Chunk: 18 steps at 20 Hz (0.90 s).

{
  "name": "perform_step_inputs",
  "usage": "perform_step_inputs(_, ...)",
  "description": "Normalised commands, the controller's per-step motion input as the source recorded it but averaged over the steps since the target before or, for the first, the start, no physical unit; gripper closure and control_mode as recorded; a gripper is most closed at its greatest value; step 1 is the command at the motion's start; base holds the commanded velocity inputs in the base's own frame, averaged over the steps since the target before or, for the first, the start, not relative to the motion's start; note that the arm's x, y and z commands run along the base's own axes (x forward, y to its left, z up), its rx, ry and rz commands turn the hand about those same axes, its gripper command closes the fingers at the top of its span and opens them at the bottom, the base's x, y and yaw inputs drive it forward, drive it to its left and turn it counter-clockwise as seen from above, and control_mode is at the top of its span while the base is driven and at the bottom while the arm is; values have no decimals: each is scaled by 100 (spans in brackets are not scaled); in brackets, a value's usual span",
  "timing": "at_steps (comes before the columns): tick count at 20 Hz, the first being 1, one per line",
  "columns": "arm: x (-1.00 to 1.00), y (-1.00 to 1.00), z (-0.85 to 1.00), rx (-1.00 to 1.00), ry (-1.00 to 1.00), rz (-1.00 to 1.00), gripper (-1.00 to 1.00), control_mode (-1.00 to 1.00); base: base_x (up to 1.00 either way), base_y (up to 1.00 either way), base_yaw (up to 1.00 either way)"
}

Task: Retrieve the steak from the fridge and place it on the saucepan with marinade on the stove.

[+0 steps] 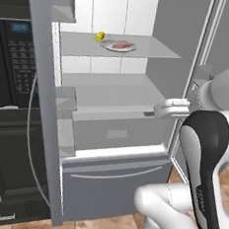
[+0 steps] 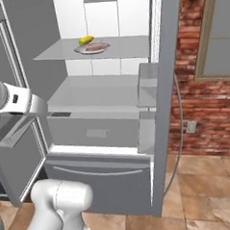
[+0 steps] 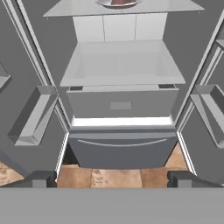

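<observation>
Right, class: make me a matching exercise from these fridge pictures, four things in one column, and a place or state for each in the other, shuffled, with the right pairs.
Column one:
1. steak
2. small yellow item
3. fridge doors
4. bottom drawer

Column two:
A. closed, below the shelves
B. swung open to both sides
C. on a plate on the upper shelf
D. on the upper shelf, beside the plate

Pairs: 1-C, 2-D, 3-B, 4-A
</observation>
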Motion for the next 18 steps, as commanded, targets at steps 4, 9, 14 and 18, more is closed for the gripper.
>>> perform_step_inputs(4, 0, 0, 0, 0, 0, 0, -100, 100, 25, 41, 0)
perform_step_inputs(9, 0, 0, 0, 0, 0, 0, -100, 100, 60, 3, 0)
perform_step_inputs(14, 0, 0, 0, 0, 0, 0, -100, 100, 71, 0, 0)
perform_step_inputs(18, 0, 0, 0, 0, 0, 0, -100, 100, 60, 0, 0)
